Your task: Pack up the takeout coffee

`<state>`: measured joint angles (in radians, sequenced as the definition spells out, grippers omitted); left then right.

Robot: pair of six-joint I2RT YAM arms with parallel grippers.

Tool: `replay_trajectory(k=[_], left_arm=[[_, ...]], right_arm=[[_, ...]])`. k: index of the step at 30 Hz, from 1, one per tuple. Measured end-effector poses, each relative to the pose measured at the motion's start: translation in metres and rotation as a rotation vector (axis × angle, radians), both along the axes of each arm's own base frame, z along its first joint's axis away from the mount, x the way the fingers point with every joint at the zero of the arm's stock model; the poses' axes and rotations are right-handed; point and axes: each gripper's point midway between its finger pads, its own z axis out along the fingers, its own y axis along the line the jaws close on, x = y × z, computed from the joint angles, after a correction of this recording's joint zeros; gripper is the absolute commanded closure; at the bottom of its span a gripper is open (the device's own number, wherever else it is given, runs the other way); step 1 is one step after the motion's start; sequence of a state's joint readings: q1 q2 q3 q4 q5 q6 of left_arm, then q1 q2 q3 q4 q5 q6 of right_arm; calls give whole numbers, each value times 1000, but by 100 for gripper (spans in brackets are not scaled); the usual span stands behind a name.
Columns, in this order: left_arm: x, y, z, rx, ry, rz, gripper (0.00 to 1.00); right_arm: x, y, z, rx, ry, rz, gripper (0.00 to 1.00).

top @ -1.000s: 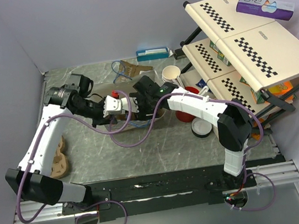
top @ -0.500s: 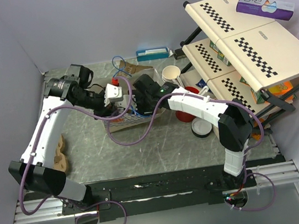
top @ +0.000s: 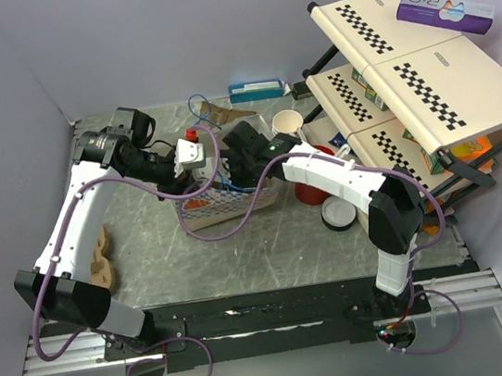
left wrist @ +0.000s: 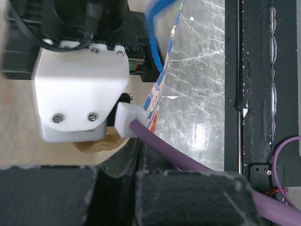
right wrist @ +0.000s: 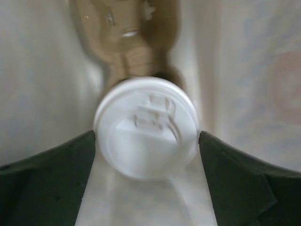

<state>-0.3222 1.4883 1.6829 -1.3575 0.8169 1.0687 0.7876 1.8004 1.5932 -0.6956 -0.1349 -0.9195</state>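
The left fingers point(left wrist: 51, 197) are clenched on the rim of the paper bag point(top: 226, 212), apparently to keep its mouth open, while the right fingers point(right wrist: 42, 188), at 9 and 3 o'clock of the lid, let go of the coffee cup point(right wrist: 146, 134) inside that bag.

purple box point(top: 446, 11), letters R, O (rest blurry)

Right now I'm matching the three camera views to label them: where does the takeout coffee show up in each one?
Top external: not visible; it is down inside the paper bag, mid-table.
Left wrist: not in it; only the bag's printed rim shows.
Right wrist: the takeout coffee, white lid facing the camera, fills the centre between the fingers of the right end effector.
Shared landmark: the paper bag, whose pale walls surround the lid.
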Motion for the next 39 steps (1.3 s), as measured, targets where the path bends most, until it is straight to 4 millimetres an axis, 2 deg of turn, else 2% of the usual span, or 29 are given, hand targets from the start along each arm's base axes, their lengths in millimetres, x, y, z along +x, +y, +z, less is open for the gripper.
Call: replay_trajectory(k=[5,14,24,34,39], left_arm=[[1,0,-4,-2,4,-3,99],[-8,0,-16,-8,37,-11,99],[-14,-5,3,-66,-14,-15,99],[-20,-7,22,-111,-75,-15,99],[-22,-4,23,-106,-81,-2,99]], right_arm=[[-7,2,19,26,31,-4,1],[-31,-7,50,55,117,-26,1],[-52,-21,87,54,166,-60,0],[-47,-41,122,68,55,-135,1],[-31,-42,129,62,-35,-147,1]])
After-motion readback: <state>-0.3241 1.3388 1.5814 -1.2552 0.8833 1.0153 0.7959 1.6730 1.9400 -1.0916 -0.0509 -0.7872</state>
